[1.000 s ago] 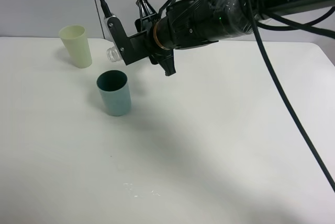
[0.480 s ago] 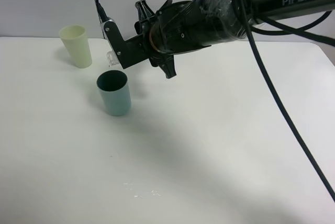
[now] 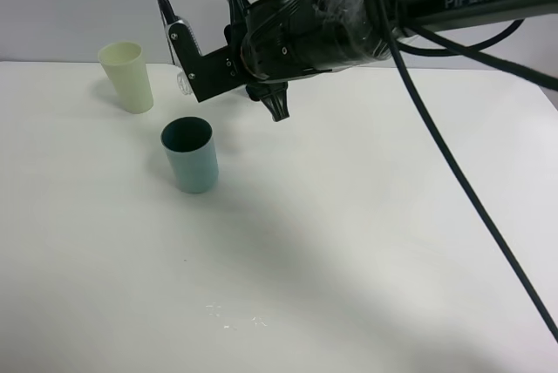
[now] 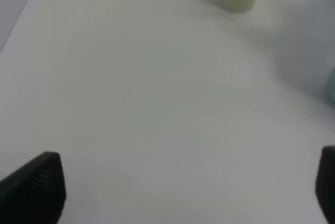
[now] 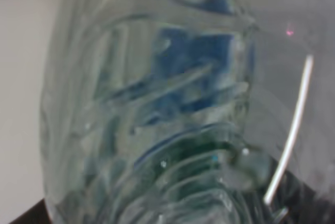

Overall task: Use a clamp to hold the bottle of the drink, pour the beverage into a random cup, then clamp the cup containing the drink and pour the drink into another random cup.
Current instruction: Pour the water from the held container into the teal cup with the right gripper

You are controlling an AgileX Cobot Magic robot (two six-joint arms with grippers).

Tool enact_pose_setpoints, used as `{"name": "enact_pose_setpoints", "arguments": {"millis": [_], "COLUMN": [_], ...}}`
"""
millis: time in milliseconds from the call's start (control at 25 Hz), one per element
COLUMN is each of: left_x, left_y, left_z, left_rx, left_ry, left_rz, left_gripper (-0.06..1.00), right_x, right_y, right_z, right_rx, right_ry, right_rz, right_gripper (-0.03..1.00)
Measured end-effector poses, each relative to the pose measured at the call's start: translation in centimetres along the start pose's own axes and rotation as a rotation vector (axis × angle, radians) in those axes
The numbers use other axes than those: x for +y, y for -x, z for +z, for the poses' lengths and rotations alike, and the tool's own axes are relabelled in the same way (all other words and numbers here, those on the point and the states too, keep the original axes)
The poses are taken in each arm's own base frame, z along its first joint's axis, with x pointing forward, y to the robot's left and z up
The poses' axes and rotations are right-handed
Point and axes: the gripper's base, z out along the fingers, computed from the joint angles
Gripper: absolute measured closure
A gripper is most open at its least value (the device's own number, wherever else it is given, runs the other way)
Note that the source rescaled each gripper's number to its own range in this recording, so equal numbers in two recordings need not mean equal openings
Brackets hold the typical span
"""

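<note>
**Light, crushable, slick: grip the ribs**

The bottle [image 5: 157, 103] looks light, thin-walled, easily crushed; its ribbed middle suits a hold. The right gripper [image 3: 187, 75] is closed on it, sideways in the air near the teal tumbler [image 3: 190, 157]. The left gripper [image 4: 178, 187] gapes empty over the smooth white table [image 3: 366, 242]; grey wall [image 3: 70, 7] behind.

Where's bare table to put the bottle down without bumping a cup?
Bare: the table right of the teal tumbler, and the near-left stretch in front of it, up to the droplets. Crowded: the far-left corner, where pale cup, tumbler and raised bottle cluster.
</note>
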Motion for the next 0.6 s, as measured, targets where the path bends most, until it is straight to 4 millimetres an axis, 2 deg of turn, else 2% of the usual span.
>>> {"name": "enact_pose_setpoints", "arguments": {"millis": [600], "left_x": [0.0], "left_y": [0.0], "left_z": [0.0], "left_rx": [0.0], "left_ry": [0.0], "left_rz": [0.0], "left_gripper": [0.05], "right_x": [-0.39], "right_y": [0.73], "right_z": [0.22], "right_rx": [-0.059], "right_ry": [-0.063], "right_rz": [-0.108], "right_gripper": [0.97]}}
